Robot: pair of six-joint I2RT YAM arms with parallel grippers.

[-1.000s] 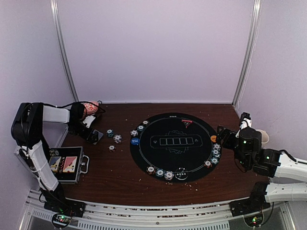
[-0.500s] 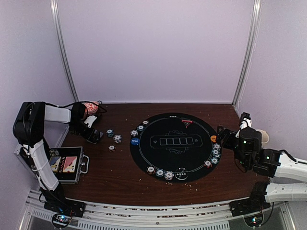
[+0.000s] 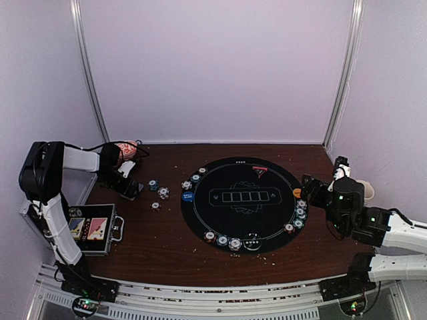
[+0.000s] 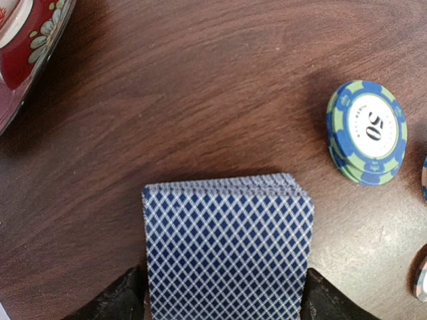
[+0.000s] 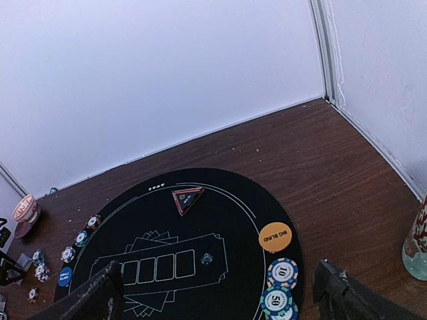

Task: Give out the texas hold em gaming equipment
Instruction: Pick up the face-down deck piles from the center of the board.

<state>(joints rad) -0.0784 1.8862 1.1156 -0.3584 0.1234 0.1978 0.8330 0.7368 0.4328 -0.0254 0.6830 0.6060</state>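
Deck flat on the far-left tabletop, inside my left claw.

It lies backs up and slightly fanned, near the bowl and a chip stack. The left claw straddles it, a finger hard by each side edge; I cannot tell whether they press. I judge it light and slick, a loose stack that can shear or fan, so I'd grip low and squarely across both edges. My right claw hangs wide open and empty by the mat's right edge.
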